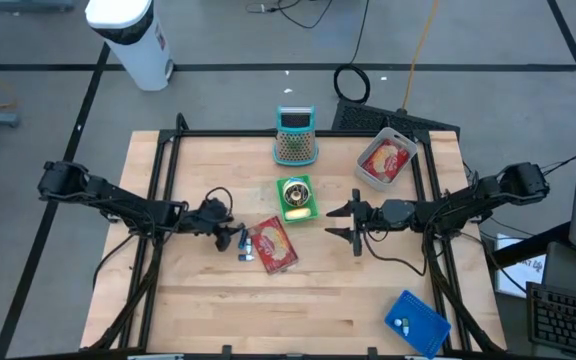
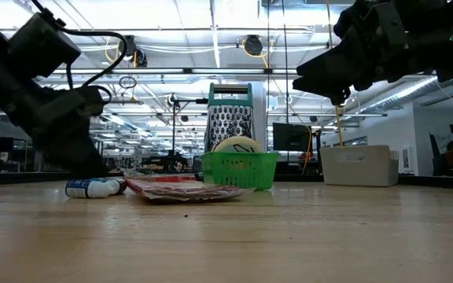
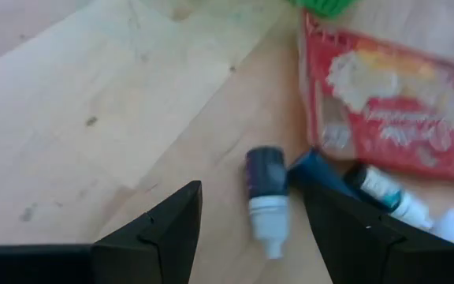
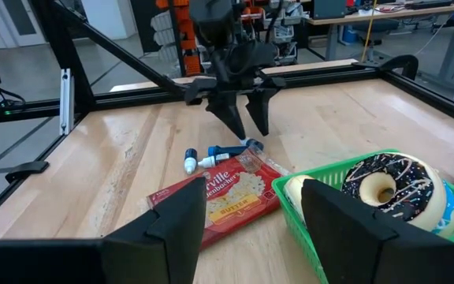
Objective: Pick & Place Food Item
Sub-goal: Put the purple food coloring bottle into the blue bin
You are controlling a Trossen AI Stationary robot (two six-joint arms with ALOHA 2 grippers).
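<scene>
Wooden table [image 1: 218,310] centre: left gripper [image 1: 230,238], released, hovers over small bottles [image 1: 243,245] beside the popcorn packet [image 1: 273,245], presumably lining up; right gripper [image 1: 353,224] waits released near the green basket [image 1: 296,210].

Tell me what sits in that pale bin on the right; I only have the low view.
Observer: The grey bin holds a red packet.
Operator: Say which arm is the one down low by the bottles.
Observer: That is the left gripper, open and pointing at the small bottles, which lie beside the popcorn packet.
Operator: Report what is in the green basket.
Observer: A chocolate-iced doughnut sits in the green basket. The right gripper hovers open beside the basket, on the side away from the left arm.
</scene>
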